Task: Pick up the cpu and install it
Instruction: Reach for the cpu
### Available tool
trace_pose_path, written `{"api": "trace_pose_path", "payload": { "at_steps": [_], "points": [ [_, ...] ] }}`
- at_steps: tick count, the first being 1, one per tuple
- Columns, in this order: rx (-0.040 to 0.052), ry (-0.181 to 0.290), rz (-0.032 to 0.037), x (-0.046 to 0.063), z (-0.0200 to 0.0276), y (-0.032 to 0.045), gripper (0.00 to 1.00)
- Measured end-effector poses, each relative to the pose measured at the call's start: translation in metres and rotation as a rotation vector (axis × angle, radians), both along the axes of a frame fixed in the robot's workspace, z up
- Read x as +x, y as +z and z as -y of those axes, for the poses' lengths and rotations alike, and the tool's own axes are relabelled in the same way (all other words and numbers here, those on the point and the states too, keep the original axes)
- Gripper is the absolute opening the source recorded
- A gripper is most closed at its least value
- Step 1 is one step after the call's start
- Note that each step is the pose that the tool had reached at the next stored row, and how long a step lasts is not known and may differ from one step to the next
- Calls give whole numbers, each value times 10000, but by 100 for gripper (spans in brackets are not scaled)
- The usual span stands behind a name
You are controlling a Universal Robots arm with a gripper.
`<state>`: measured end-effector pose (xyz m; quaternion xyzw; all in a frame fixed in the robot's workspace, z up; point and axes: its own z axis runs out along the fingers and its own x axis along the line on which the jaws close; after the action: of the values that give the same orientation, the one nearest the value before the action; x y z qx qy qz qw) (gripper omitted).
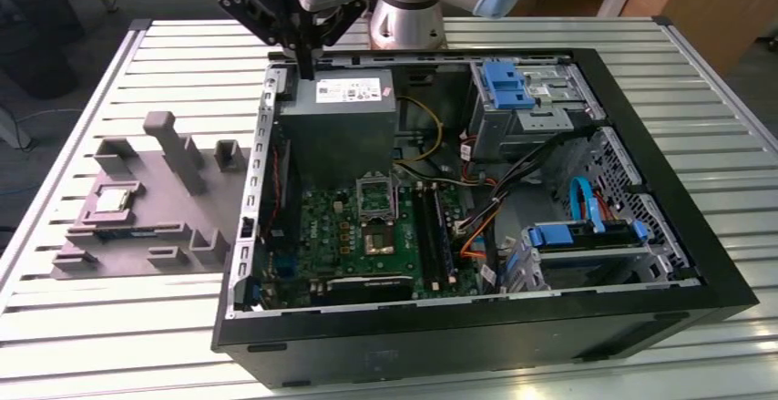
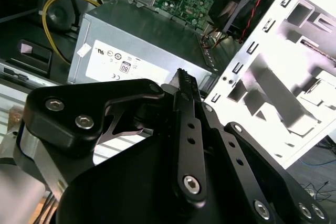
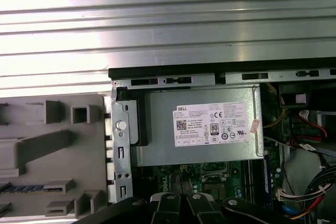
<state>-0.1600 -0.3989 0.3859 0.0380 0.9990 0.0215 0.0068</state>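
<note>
In the exterior view, the black gripper (image 1: 304,61) hangs at the upper middle of the frame over the back rim of the open black PC case (image 1: 486,341), fingers pinched together on nothing. The small silvery square cpu (image 1: 113,201) lies flat in the grey moulded tray (image 1: 152,236) at the exterior view's left, well apart from the gripper, lower left of it. In the second wrist view the gripper (image 2: 184,77) points toward the grey metal power supply box (image 2: 131,40). The first wrist view shows that box (image 3: 157,129) beside the tray (image 3: 52,163).

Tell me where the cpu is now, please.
In the exterior view the cpu lies in a recess of the grey holder tray on the exterior view's left, outside the PC case and apart from the gripper.
</note>
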Motion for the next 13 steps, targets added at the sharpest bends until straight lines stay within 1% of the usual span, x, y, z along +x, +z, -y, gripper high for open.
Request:
{"api": "trace_pose_path", "payload": {
  "at_steps": [13],
  "points": [
    [0,0,-6,-26,0,-4,11]
  ]
}}
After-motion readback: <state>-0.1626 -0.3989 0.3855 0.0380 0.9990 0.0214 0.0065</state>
